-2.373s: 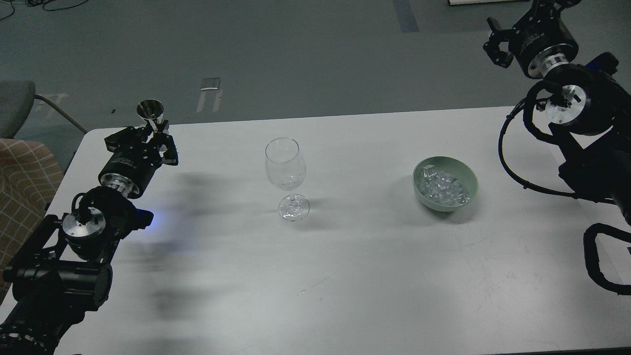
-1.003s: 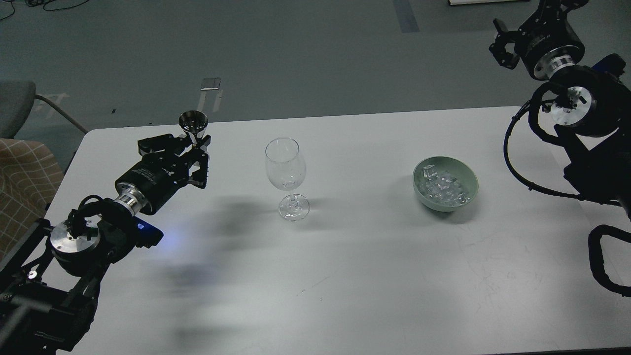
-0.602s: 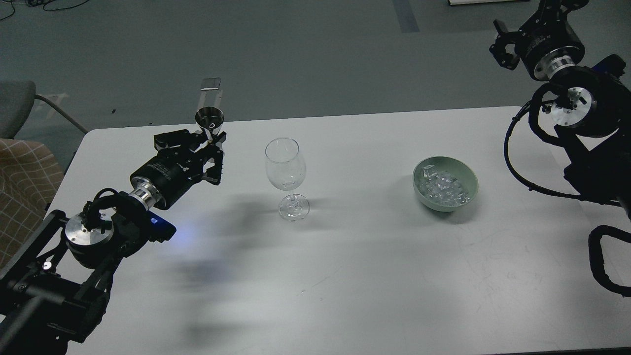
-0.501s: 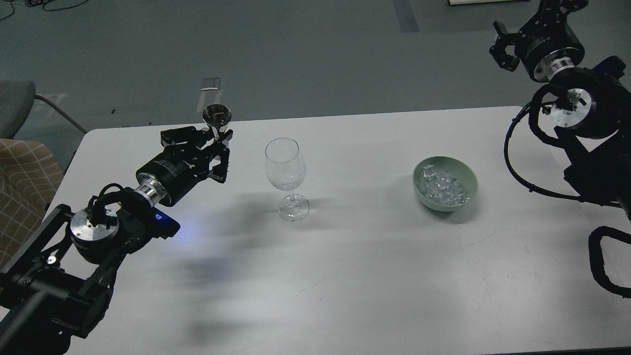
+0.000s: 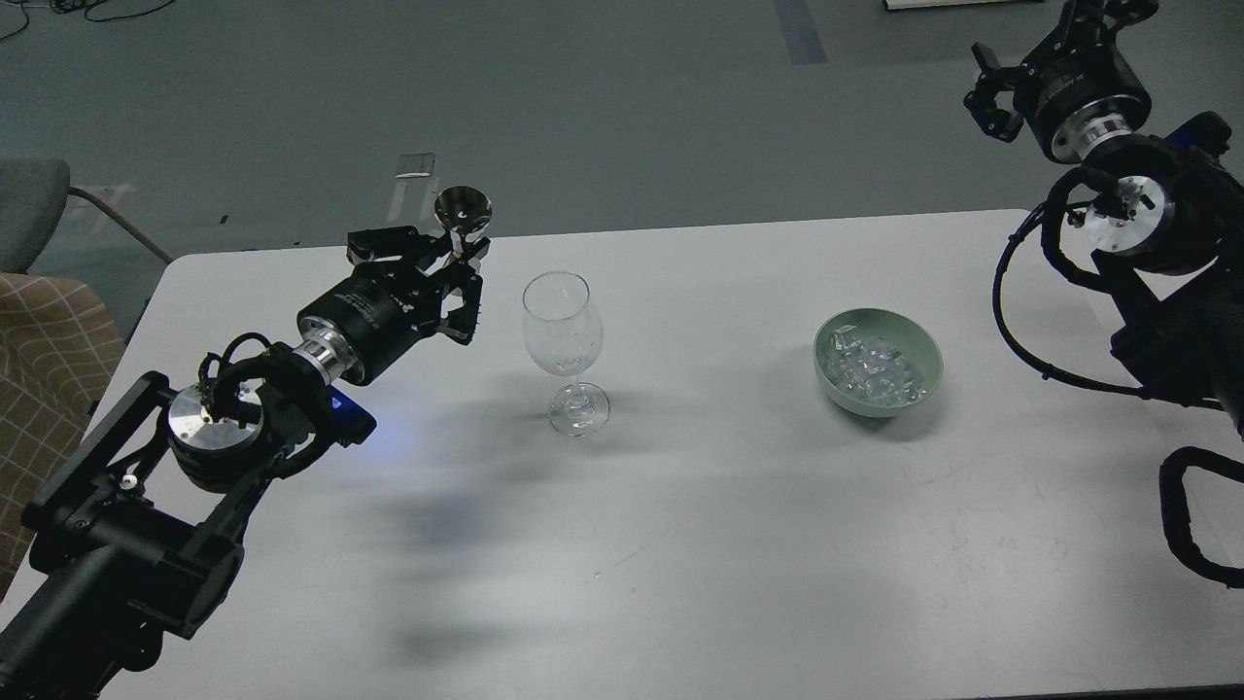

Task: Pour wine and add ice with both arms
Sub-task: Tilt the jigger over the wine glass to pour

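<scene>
A clear stemmed glass (image 5: 564, 335) stands upright near the middle of the white table (image 5: 680, 544). My left gripper (image 5: 455, 262) is shut on a small silver metal cup (image 5: 463, 212), held upright just left of the glass rim. Any wine in the cup is hidden. A pale green bowl (image 5: 923, 389) to the right holds several clear ice cubes (image 5: 873, 374). My right gripper (image 5: 989, 92) is raised at the far right, beyond the table's back edge; its fingers look spread and empty.
A chair with a checked cushion (image 5: 44, 350) stands off the table's left edge. Grey floor lies beyond the table's back edge. Black cables (image 5: 1020, 321) loop from my right arm over the table's right end.
My left arm has carried the metal cup steadily rightward, from the table's far left corner to just beside the glass rim. The right arm has barely moved.
</scene>
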Tool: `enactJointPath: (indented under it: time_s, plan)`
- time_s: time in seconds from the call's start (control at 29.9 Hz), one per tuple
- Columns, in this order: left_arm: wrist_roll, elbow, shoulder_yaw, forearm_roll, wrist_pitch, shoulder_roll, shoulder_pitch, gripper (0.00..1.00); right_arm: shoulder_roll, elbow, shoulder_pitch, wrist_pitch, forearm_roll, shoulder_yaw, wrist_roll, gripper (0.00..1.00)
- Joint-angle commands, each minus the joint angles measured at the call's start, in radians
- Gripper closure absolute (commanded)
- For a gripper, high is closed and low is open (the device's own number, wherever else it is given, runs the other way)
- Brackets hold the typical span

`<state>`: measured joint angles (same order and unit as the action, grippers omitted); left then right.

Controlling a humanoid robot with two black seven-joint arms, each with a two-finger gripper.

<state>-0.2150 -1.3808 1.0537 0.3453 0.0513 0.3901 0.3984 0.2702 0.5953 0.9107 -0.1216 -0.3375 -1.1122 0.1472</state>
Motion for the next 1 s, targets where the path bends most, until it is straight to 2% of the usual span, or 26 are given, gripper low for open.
enactJointPath:
  time_s: [0.0, 0.6, 0.74, 0.97]
  plan:
    - [-0.001, 0.0, -0.004, 0.0, 0.005, -0.002, 0.008, 1.0, 0.0, 0.0, -0.001, -0.001, 0.0, 0.0, 0.0, 0.0]
    - [-0.009, 0.002, -0.037, -0.045, 0.004, 0.0, 0.034, 1.0, 0.001, 0.0, 0.0, 0.0, 0.0, 0.0, 0.0, 0.0]
    - [-0.03, 0.0, -0.052, -0.124, 0.001, 0.0, 0.033, 1.0, 0.0, 0.0, 0.0, -0.001, 0.0, -0.001, 0.0, 0.0]
    - [-0.032, 0.0, -0.052, -0.149, -0.002, 0.0, 0.033, 1.0, 0.0, 0.0, 0.0, -0.001, 0.0, -0.001, 0.0, 0.0]
